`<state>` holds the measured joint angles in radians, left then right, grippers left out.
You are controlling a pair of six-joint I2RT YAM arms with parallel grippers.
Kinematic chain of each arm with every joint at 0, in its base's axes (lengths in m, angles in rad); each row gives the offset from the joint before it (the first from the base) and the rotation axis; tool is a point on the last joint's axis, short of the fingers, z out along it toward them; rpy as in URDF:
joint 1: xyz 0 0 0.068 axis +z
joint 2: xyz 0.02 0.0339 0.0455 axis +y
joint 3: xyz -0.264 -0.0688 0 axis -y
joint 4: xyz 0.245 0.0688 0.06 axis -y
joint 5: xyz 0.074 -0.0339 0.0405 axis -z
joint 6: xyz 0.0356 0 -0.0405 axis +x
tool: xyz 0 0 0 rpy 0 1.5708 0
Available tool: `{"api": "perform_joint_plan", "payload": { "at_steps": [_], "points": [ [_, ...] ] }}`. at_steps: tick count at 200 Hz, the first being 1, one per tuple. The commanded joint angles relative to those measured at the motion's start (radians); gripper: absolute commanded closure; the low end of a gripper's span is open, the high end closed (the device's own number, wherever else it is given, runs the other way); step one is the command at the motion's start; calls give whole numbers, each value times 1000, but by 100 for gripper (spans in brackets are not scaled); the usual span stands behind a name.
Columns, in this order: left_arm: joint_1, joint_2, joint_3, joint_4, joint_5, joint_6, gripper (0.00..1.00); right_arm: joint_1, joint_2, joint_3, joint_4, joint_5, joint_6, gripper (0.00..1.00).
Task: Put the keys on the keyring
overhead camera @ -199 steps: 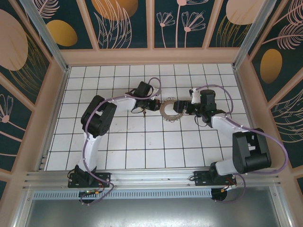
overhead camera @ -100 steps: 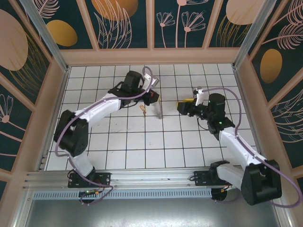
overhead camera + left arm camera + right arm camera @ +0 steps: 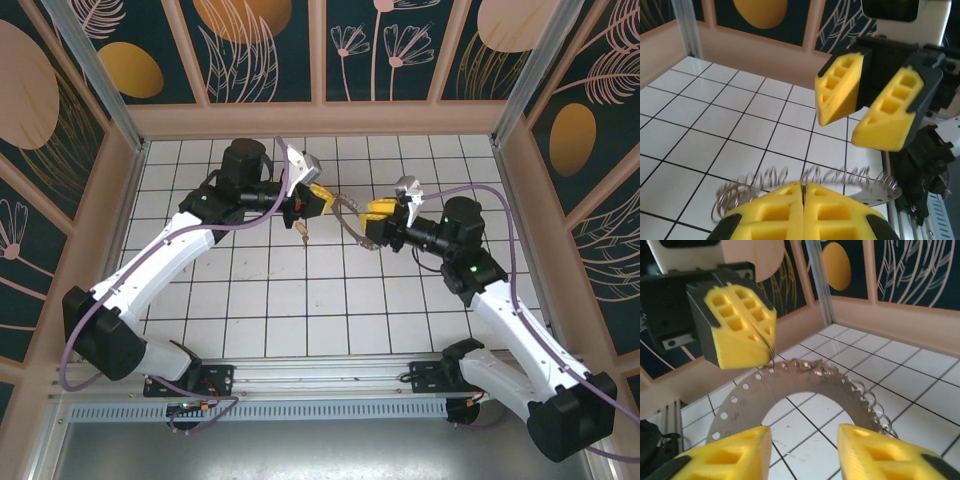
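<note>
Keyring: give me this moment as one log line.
left gripper: shut on keyring edge | right gripper: open, at keyring | key: on tiles, not on keyring

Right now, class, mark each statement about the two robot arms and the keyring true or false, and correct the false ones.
1. The left tool is shut on the edge of the keyring. True.
2. The right tool is fully shut. False: its fingers stand apart, one on either side of the keyring.
3. The keyring lies flat on the tiled floor. False: it is held up above the tiles.
4. Small wire loops fringe the keyring. True.
</note>
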<state>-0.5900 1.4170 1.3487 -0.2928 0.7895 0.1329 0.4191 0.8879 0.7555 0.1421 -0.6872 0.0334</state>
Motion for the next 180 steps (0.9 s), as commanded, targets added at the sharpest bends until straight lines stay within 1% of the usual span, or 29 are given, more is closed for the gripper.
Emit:
{"api": "perform_joint_plan", "payload": {
  "at_steps": [1,25,51,73,91,112,130,180],
  "points": [
    [-8,-29,23,-38,83,49,100,6,-13,53,-9,-92,-70,68],
    [-16,-52,18,-1,145,36,100,8,12,89,-32,-158,-109,66],
    [-16,-74,7,35,181,27,100,12,21,97,-31,-221,-119,58],
    [-15,-74,10,33,200,37,100,28,25,97,-26,-231,-119,53],
    [-15,-72,4,39,220,39,100,41,27,97,-24,-221,-122,51],
    [-17,-76,-11,58,226,36,100,52,35,104,-15,-229,-119,52],
    [-20,-79,-22,81,233,25,100,68,46,111,-5,-234,-115,58],
    [-34,-62,-26,102,239,20,100,99,79,109,37,-192,-118,65]
  ]
}}
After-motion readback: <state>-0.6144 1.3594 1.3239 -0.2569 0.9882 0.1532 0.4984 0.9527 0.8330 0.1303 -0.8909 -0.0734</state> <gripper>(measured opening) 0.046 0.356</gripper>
